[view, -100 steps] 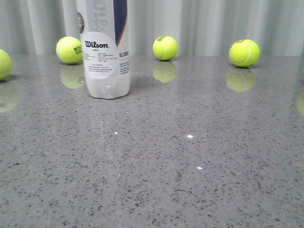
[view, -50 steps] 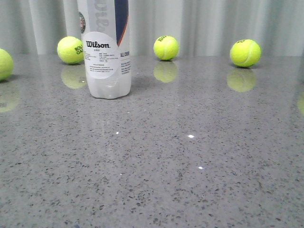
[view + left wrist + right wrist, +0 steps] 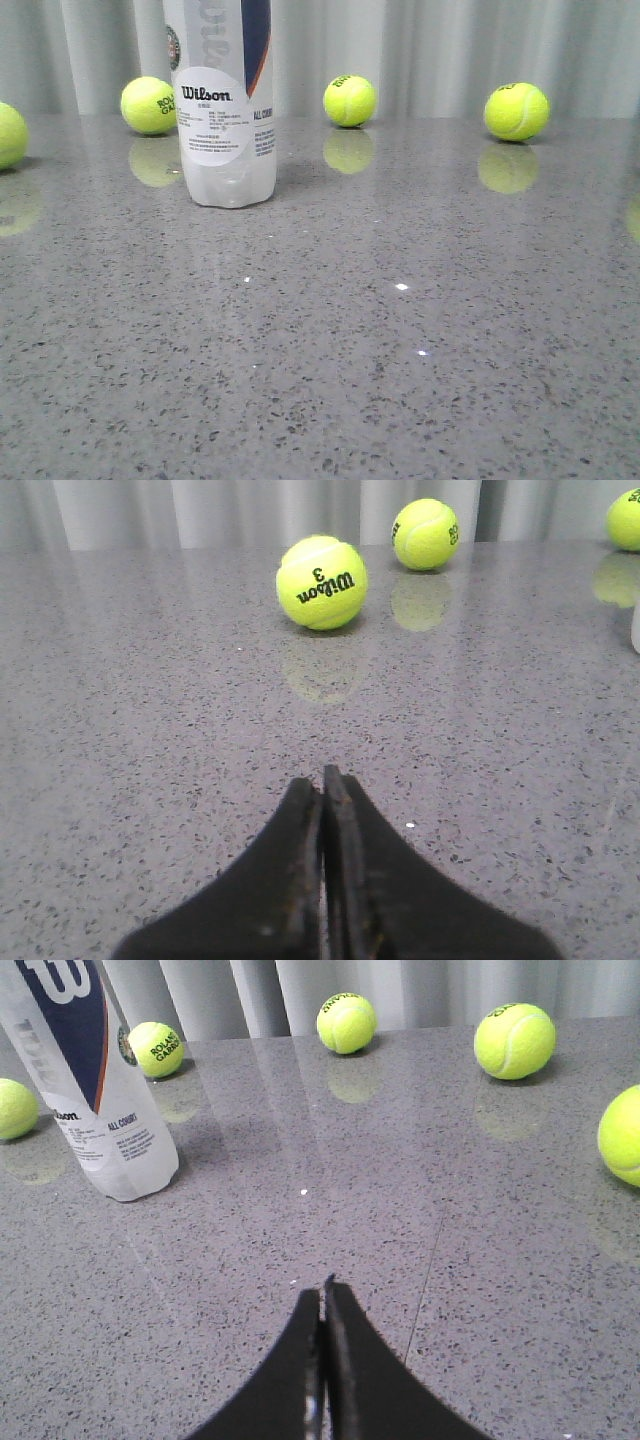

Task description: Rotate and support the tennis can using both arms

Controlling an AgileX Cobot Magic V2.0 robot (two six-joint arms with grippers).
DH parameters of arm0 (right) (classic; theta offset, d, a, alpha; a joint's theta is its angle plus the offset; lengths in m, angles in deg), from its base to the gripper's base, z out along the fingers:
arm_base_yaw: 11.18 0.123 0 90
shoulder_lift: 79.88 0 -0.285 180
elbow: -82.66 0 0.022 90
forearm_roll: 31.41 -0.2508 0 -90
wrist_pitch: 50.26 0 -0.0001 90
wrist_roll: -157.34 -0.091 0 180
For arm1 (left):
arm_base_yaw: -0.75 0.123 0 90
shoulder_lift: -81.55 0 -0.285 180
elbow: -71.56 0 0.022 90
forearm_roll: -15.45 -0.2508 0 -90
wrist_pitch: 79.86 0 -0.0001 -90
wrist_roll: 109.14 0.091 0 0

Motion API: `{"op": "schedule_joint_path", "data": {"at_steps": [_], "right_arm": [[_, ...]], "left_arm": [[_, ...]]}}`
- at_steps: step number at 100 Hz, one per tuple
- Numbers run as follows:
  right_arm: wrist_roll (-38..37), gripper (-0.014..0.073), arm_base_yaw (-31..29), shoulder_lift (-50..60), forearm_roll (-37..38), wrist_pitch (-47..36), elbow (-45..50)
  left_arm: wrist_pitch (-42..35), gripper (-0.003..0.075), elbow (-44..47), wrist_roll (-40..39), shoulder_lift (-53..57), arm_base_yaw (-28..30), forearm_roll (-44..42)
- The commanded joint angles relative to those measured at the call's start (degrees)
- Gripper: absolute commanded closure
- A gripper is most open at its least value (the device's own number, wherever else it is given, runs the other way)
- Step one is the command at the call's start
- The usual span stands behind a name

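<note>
front view, can: we see the tennis can (image 3: 225,105) standing upright on the worktop (image 3: 400,350), left of centre, its top cut off by the frame, Wilson label facing us.
front view, balls: four tennis balls sit well apart along the back, one just behind the can (image 3: 148,105), one mid (image 3: 349,100), one right (image 3: 516,111), one at the far left edge (image 3: 8,135).
front view, change: between one second ago and half a second ago the can and balls shift a touch to the right in frame; from half a second ago to now we see no shift. We judge that as a slight camera or base settle, not the can being turned.
left wrist view, end effector: the left end effector (image 3: 322,780) has its fingers pressed together, holding nothing, low over bare worktop.
left wrist view, surroundings: a Wilson 3 ball (image 3: 321,582) lies ahead, another (image 3: 427,533) further back; a pale sliver at the frame edge (image 3: 635,630) may be the can, too little to tell.
right wrist view, end effector: the right end effector (image 3: 323,1295) is likewise closed and empty.
right wrist view, can: the can (image 3: 95,1080) stands well apart from it, off to one side.
task meaning: neither arm touches the can; upright and free fits both before and after handling.
</note>
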Motion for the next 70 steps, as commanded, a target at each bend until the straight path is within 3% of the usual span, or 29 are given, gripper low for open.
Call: {"op": "schedule_joint_path", "data": {"at_steps": [1,27,41,56,70], "right_arm": [[0.5,0.0649,-0.4,-0.6,-0.3,-3.9,-1.5],[0.5,0.0649,-0.8,-0.6,-0.1,-4.4,-1.3],[0.5,0.0649,-4.0,-0.6,0.7,-9.8,0.9],[-1.8,0.0649,-10.4,0.4,10.3,-13.9,4.2],[-3.5,0.0649,-14.5,4.3,14.4,-14.9,7.8]], "left_arm": [[-3.9,0.0741,2.8,-0.4,2.3,0.2,0.3],[-3.9,0.0741,2.8,-0.4,2.3,0.2,0.3],[-3.9,0.0741,2.8,-0.4,2.3,0.2,0.3],[-3.9,0.0741,2.8,-0.4,2.3,0.2,0.3],[-3.9,0.0741,2.8,-0.4,2.3,0.2,0.3]]}}
